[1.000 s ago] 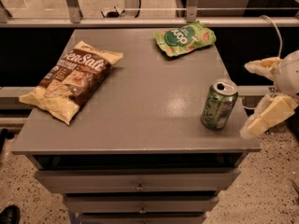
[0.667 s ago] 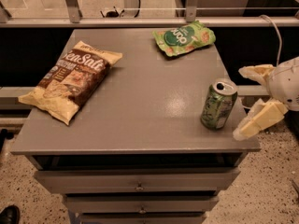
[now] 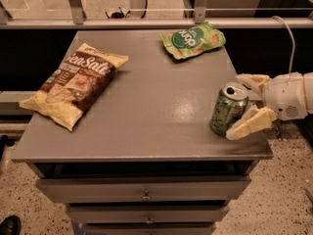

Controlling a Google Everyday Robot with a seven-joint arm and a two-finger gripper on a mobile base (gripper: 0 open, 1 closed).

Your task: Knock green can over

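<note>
The green can [image 3: 228, 109] stands upright near the right front edge of the grey table [image 3: 146, 111], its silver top and pull tab showing. My gripper [image 3: 243, 104] comes in from the right at can height and is open. One pale finger [image 3: 249, 123] lies against the can's front right side, the other finger [image 3: 252, 81] is behind the can's right side. The can sits partly between the two fingers.
A brown sea-salt chip bag [image 3: 73, 84] lies on the left of the table. A flat green snack pouch [image 3: 193, 40] lies at the back right. Drawers [image 3: 146, 196] are below the tabletop. A rail [image 3: 146, 23] runs behind the table.
My gripper has moved left toward the can, from a little to its right to around its right side. The can has stayed upright in the same spot.
</note>
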